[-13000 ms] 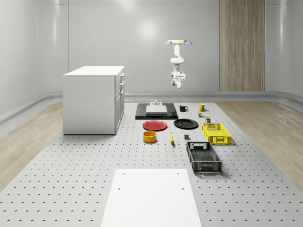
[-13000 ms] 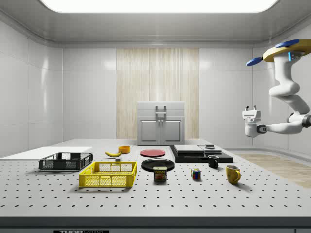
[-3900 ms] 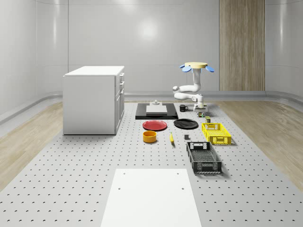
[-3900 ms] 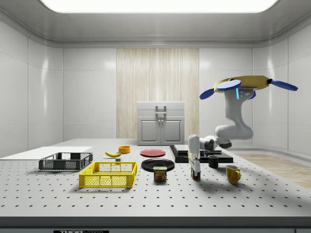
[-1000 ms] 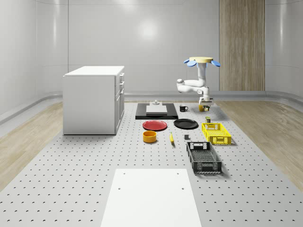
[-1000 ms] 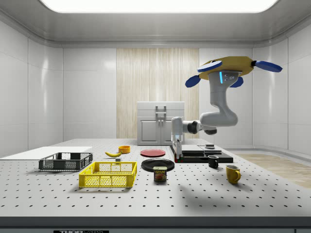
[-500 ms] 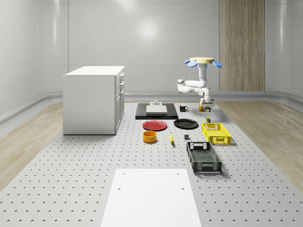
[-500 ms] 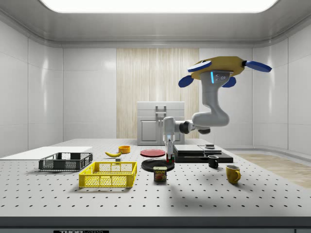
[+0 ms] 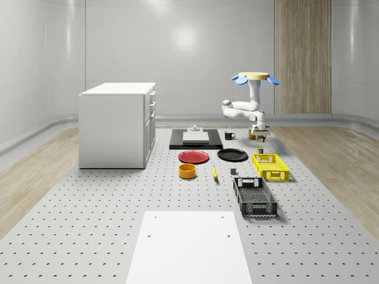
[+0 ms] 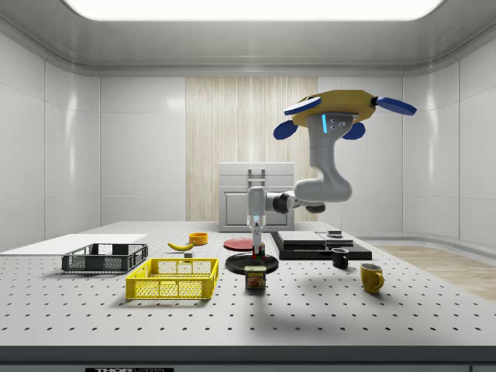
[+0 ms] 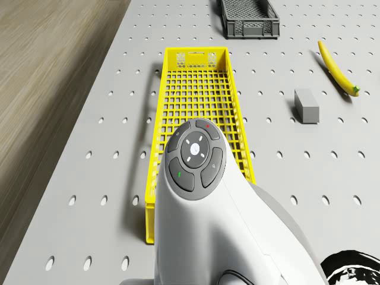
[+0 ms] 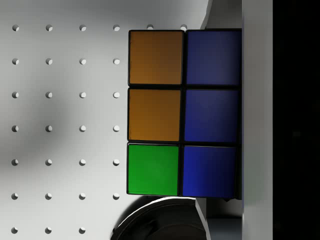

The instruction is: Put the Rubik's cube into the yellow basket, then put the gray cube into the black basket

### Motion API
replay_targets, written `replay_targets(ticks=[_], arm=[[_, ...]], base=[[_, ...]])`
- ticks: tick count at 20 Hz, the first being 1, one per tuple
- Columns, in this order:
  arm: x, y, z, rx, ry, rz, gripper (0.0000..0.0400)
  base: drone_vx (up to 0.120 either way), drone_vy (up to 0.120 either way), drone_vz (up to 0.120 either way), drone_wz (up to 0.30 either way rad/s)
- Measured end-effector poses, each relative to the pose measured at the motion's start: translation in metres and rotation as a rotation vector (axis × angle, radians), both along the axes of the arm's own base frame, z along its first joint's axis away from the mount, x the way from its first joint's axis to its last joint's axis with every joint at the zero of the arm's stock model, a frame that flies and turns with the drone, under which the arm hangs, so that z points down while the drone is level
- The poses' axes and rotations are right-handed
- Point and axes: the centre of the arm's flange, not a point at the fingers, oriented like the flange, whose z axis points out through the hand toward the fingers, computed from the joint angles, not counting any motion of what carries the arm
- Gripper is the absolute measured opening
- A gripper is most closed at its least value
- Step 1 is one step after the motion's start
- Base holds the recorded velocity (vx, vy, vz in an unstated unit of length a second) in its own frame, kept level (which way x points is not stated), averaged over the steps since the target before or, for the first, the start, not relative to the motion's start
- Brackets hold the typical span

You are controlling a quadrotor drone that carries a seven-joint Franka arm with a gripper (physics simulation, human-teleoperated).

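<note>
Rubik's cube [image 12: 182, 112] half-hidden in claw [image 10: 256, 249]

Perforated grey table [image 9: 89, 236]. Items carried, placed relative to the yellow basket [image 9: 270, 166]: black basket [image 9: 254, 196] nearer the whole-scene camera; gray cube [image 11: 307, 105] and banana [image 11: 337, 68] beside it, toward the cabinet [image 9: 117, 124]; orange bowl [image 9: 188, 171], red plate [image 9: 194, 157] and black plate [image 9: 232, 155] further that way. Can [image 10: 255, 277], black mug [image 10: 340, 257] and yellow mug [image 10: 372, 277] are seen beyond it. A white sheet [image 9: 189, 248] is laid at the near edge.
</note>
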Motion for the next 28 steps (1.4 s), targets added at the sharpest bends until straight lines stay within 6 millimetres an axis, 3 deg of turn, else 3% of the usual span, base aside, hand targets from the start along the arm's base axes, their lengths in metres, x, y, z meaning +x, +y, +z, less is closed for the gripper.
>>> replay_targets(ticks=[28], arm=[[0.0000,0.0000,0.0000,0.000,0.000,0.000,0.0322]], base=[[0.120,0.000,0.000,0.000]])
